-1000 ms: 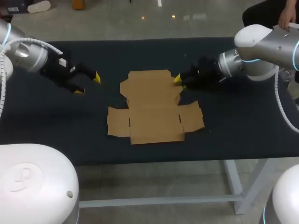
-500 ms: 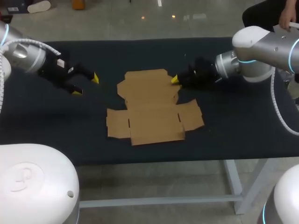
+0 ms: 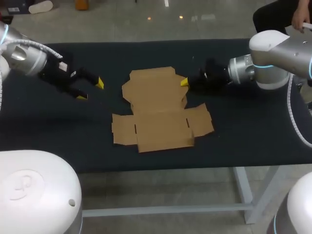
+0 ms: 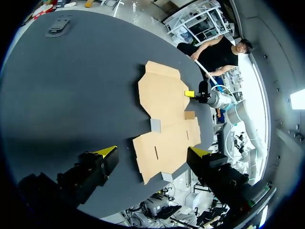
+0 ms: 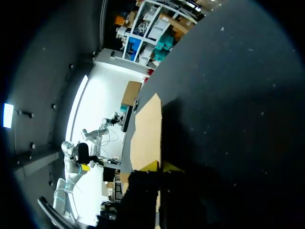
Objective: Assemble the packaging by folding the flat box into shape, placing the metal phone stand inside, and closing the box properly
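While the dark table point(image 3: 253, 131) carries the flat cardboard box point(image 3: 158, 114) at its middle, the right claw point(image 3: 184, 82) pinches the box's far right edge; the left claw point(image 3: 90, 89) hangs released, well apart.

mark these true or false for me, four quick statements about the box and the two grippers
1. The flat box lies on the table, not folded into shape. True.
2. The left gripper is shut on the box. False: it is open and hangs apart from the box, off its left side.
3. The right gripper is at the box's right edge, at its far part. True.
4. A phone stand lies on the cardboard. False: nothing rests on the cardboard.
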### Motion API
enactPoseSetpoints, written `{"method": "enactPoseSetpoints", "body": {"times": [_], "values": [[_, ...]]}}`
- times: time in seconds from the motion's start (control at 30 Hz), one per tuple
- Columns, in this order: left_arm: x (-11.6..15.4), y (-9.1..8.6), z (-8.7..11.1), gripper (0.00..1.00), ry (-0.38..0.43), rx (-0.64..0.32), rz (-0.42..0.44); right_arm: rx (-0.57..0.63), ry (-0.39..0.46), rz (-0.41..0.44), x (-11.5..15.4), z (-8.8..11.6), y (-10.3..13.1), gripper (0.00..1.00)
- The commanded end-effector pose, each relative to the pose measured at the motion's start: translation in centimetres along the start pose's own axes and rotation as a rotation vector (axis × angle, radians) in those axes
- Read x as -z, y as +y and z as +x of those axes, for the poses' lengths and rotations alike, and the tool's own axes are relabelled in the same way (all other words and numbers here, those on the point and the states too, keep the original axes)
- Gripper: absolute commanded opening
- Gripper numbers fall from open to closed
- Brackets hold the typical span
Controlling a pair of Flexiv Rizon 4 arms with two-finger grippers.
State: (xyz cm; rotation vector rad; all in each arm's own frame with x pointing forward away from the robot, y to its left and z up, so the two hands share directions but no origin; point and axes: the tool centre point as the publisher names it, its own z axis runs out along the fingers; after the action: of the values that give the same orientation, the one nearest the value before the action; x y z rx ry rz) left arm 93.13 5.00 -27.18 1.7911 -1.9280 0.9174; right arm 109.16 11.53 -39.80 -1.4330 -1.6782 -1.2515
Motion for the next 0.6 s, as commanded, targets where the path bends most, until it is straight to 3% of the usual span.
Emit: {"method": "enactPoseSetpoints", "body": {"times": [0.03,0.2,0.6], "values": [[-0.1,-0.3,-0.3,1.00,0.023,-0.024,-0.004,0.033,0.021,-0.026,1.1,1.1,-0.6,0.00],[-0.2,-0.3,0.0,1.00,0.054,-0.078,0.014,0.080,0.044,-0.060,2.3,2.8,-0.6,0.00],[-0.2,-0.4,0.1,1.00,0.054,-0.084,0.017,0.080,0.044,-0.060,2.3,2.8,-0.6,0.00]]}}
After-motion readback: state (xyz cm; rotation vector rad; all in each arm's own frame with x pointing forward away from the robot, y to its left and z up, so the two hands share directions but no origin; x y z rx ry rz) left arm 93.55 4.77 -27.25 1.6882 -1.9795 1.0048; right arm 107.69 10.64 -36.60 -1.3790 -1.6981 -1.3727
